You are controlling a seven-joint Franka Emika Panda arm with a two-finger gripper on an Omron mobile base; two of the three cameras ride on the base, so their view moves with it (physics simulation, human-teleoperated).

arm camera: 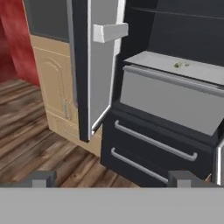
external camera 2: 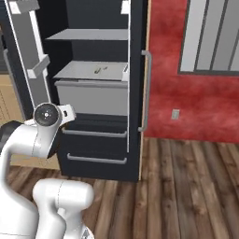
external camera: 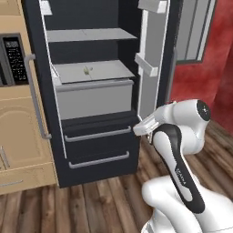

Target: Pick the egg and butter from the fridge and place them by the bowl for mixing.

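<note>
Right now the fridge [external camera: 98, 150] stands open ahead of me, tall and black, its doors swung out to both sides so the grey shelves and the drawers show. Beside the fridge on one side are tan wooden cabinets [external camera: 20, 132] with a dark microwave panel [external camera: 13, 59] set in them; on its other side a red wall [external camera 2: 191, 102] with a grey-framed window [external camera 2: 210, 37] runs off, and dark wood flooring [external camera 2: 186, 186] spreads in front of it.

Inside the fridge, a flat grey shelf [external camera: 91, 70] lies just above a large light grey drawer [external camera: 93, 100], and below that drawer sit two black drawers with long grey bar handles [external camera: 98, 134]. One open door [arm camera: 94, 65] of the fridge carries a small grey door bin [arm camera: 110, 31].

On that flat shelf, near its middle, rest two very small things close together. The egg [external camera: 86, 70] and the butter [arm camera: 187, 64] must be these, but they are too tiny for me to say with certainty which is which.

My arm [external camera: 179, 150] is folded up well short of the fridge. My gripper [arm camera: 112, 178] faces the lower drawers of the fridge, its fingers [arm camera: 41, 178] spread wide apart with nothing between them.
</note>
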